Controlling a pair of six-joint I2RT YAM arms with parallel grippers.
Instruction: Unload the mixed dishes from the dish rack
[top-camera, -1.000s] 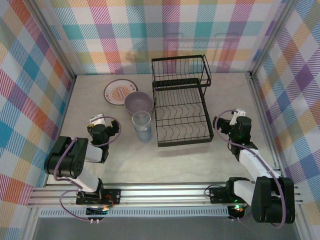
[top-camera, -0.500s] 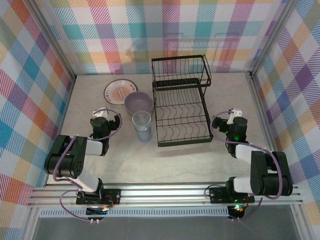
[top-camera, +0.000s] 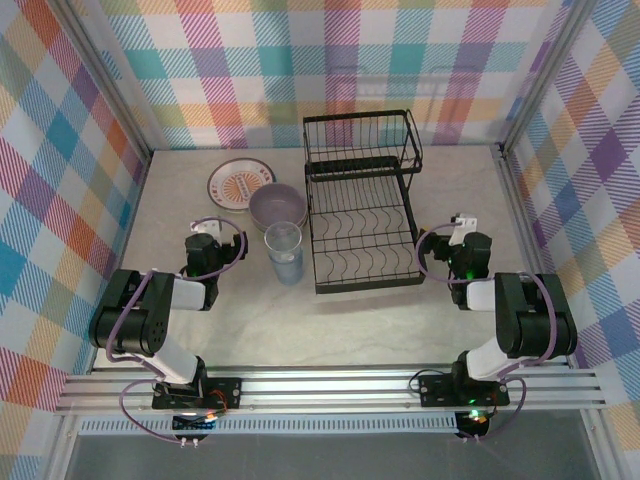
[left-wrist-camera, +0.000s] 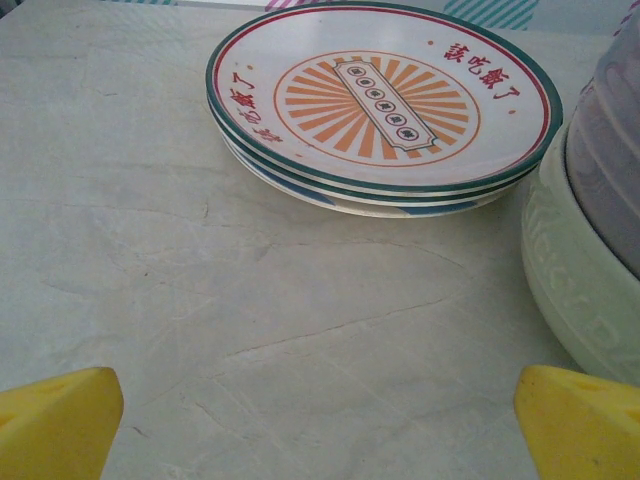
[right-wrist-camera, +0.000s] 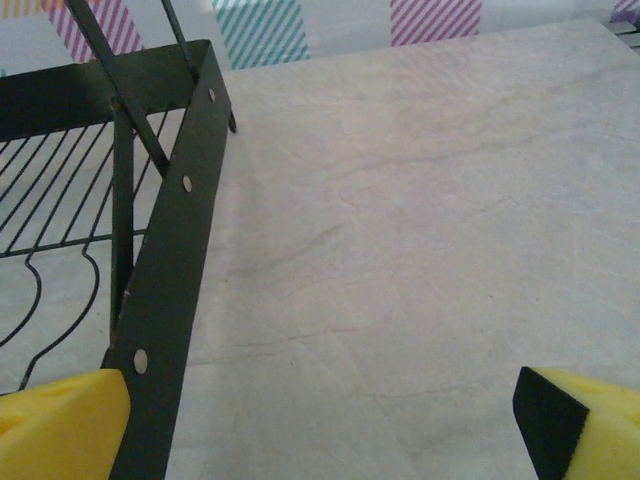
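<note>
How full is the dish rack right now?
Empty. Both tiers of the dish rack show bare wires; the stacked plates, nested bowls and glass tumbler stand on the table to its left.

table (left-wrist-camera: 250, 330): stone-look top, matt, smooth, faint vein lines
dish rack (right-wrist-camera: 170, 260): black coated metal, satin; flat riveted band frame, thin wire grid
sunburst plate (left-wrist-camera: 380, 100): glazed ceramic, glossy, printed pattern
pale green bowl (left-wrist-camera: 570, 290): glazed, soft sheen, raised lettering
lavender bowl (left-wrist-camera: 610, 170): ribbed wall, semi-gloss
tumbler (top-camera: 284, 252): clear bluish glass
left gripper (left-wrist-camera: 320, 430) and right gripper (right-wrist-camera: 320, 420) pads (left-wrist-camera: 55, 420): yellow, foam-like, matt
</note>
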